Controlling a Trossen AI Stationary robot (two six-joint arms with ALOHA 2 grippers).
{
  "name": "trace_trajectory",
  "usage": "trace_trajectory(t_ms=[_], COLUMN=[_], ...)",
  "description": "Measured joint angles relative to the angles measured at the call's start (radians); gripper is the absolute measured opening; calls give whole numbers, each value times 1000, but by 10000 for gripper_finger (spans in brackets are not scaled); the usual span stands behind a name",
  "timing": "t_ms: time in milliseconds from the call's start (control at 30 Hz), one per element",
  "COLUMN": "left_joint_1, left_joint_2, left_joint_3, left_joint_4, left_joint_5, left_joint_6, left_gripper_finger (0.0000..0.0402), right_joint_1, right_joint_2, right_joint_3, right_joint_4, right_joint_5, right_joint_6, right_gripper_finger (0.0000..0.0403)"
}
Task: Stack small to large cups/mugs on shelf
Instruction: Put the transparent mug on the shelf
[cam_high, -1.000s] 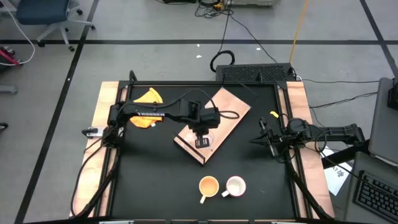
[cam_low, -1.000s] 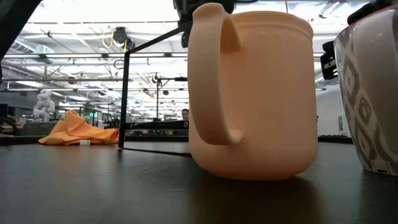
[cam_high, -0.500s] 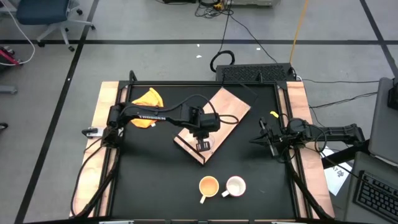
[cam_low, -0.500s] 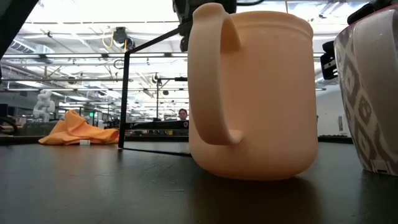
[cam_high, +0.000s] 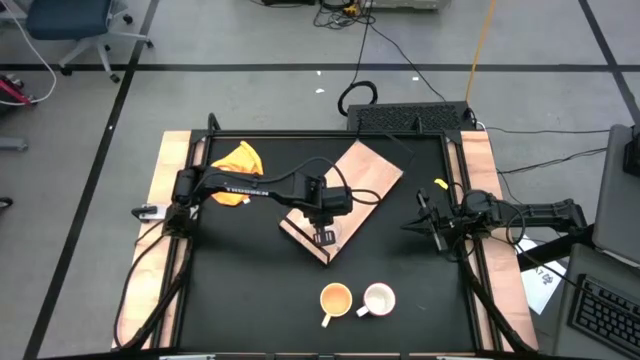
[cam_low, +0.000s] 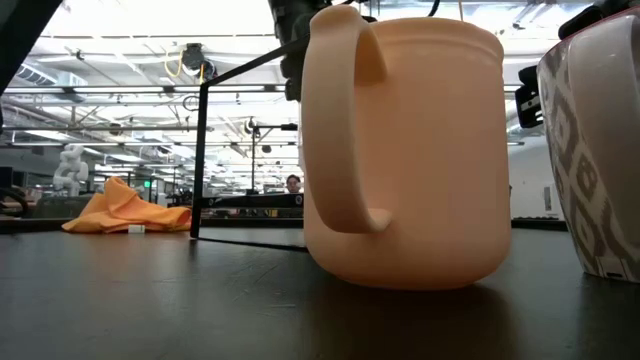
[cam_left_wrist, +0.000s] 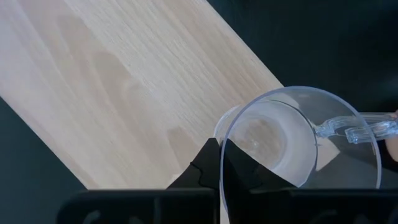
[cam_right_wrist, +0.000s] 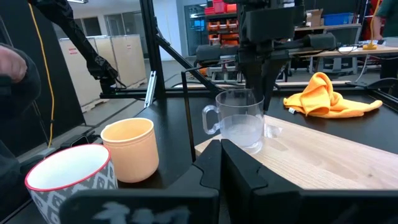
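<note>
My left gripper (cam_high: 322, 236) is shut on the tiny clear glass cup (cam_right_wrist: 239, 119) over the near end of the light wood shelf board (cam_high: 348, 190). The cup also shows in the left wrist view (cam_left_wrist: 298, 140), with its handle (cam_left_wrist: 360, 129) off to one side. The yellow-orange mug (cam_high: 335, 298) and the white mug (cam_high: 379, 298) stand upright side by side on the black tabletop near its near edge. My right gripper (cam_high: 422, 220) is shut and empty at the table's right edge. My left gripper holds the glass cup by its rim (cam_left_wrist: 222, 149), on the side away from the handle, with one finger inside and one outside. The fingers (cam_right_wrist: 258, 78) come from above, pointing down. The cup is upright over the board; I cannot tell whether its base touches the wood.
A yellow cloth (cam_high: 238, 160) lies at the table's far left. A black frame post (cam_right_wrist: 149, 56) stands at the table's edge. The two mugs fill the low view close up (cam_low: 400, 150). Bare board (cam_left_wrist: 124, 93) lies beside the cup.
My left gripper has moved a little toward the table's near edge with the glass cup, staying over the board's near end. The cup stays upright.
</note>
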Motion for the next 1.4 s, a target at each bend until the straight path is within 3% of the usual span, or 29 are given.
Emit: trace_trajectory(t_ms=[333,1133,1400], left_joint_1=[0,-10,-18], left_joint_2=[-1,0,1], left_joint_3=[-3,-4,-4], left_joint_4=[20,33,13], left_joint_5=[0,-2,-57], left_joint_6=[-19,-316,-337], left_gripper_finger=[1,0,1], right_joint_1=[0,0,0], right_joint_2=[0,0,0], right_joint_3=[0,0,0], right_joint_4=[0,0,0], right_joint_5=[0,0,0], right_joint_6=[0,26,26], right_gripper_finger=[0,0,0])
